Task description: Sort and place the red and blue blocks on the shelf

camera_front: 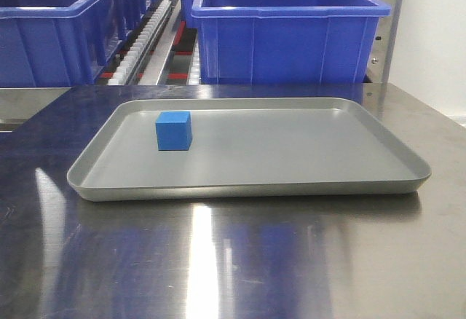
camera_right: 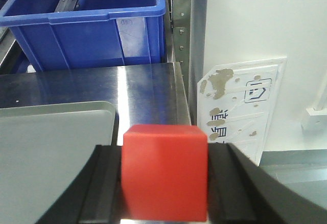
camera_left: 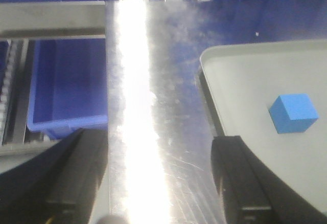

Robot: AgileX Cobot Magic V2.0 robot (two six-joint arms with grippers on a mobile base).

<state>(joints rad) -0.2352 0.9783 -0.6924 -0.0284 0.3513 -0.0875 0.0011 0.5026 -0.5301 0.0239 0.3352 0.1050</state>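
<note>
The right gripper (camera_right: 164, 196) grips the red block (camera_right: 164, 168) just off the right corner of the grey tray (camera_front: 291, 151); the left gripper (camera_left: 158, 183) hangs wide open beside that tray, where the blue block (camera_front: 173, 130) sits. Red looks mid-carry: next it needs lifting forward onto the shelf (camera_front: 142, 46) rollers

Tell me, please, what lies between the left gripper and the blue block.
In the left wrist view, only tabletop and tray rim separate left gripper from blue block.

Grey tray (camera_front: 291, 155) on steel tabletop (camera_front: 233, 261); blue bins (camera_front: 284, 42) behind.
</note>
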